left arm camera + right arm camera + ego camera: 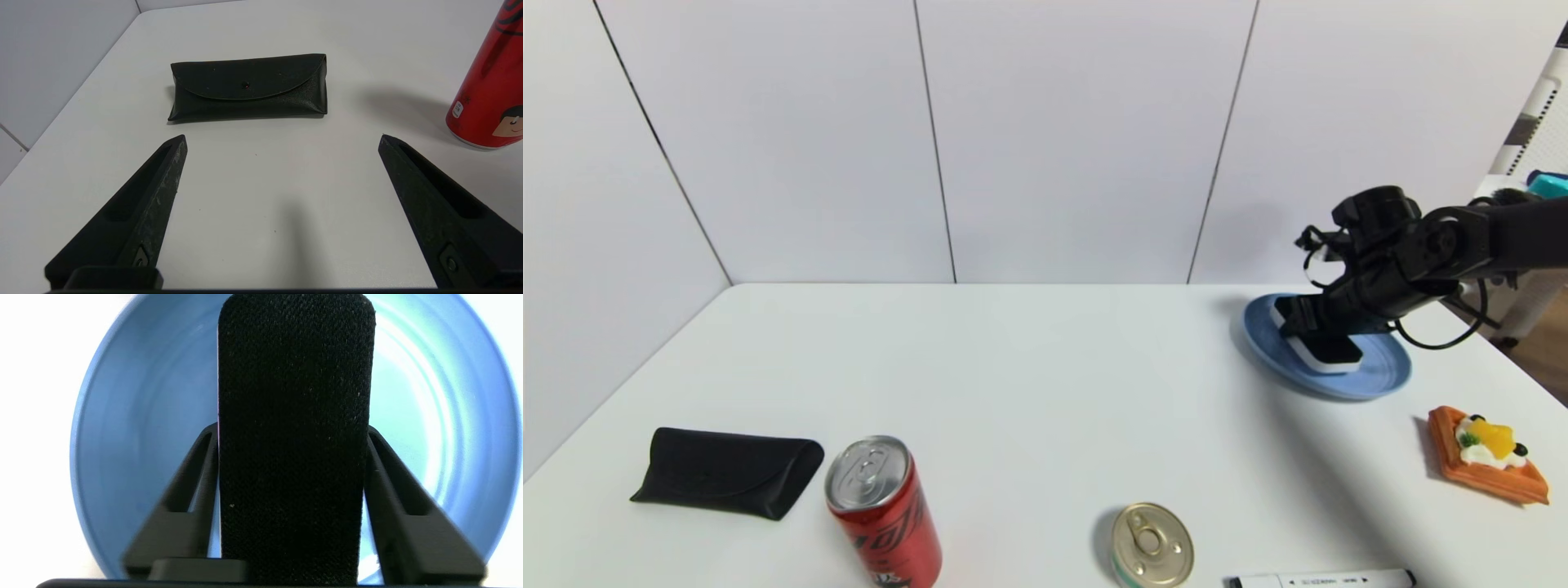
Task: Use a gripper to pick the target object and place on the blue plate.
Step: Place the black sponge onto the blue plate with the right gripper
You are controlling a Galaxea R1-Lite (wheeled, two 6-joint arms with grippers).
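The target object [1327, 351], a small block with a black top and white base, lies on the blue plate [1380, 380] at the far right of the table. My right gripper [1307, 327] reaches down over the plate and holds the block around its middle. In the right wrist view the block's black felt top [292, 416] fills the middle, and my right gripper [292, 430] has a fingertip against each long side, with the blue plate [135, 416] beneath. My left gripper [284, 136] hovers open low over bare table at the near left, out of the head view.
A black glasses case [727, 472] [249, 87] lies near left, with a red can [886, 514] [490, 90] beside it. A flat tin [1152, 545] and a marker [1323, 580] sit at the front edge. A toy waffle [1486, 453] lies near the plate.
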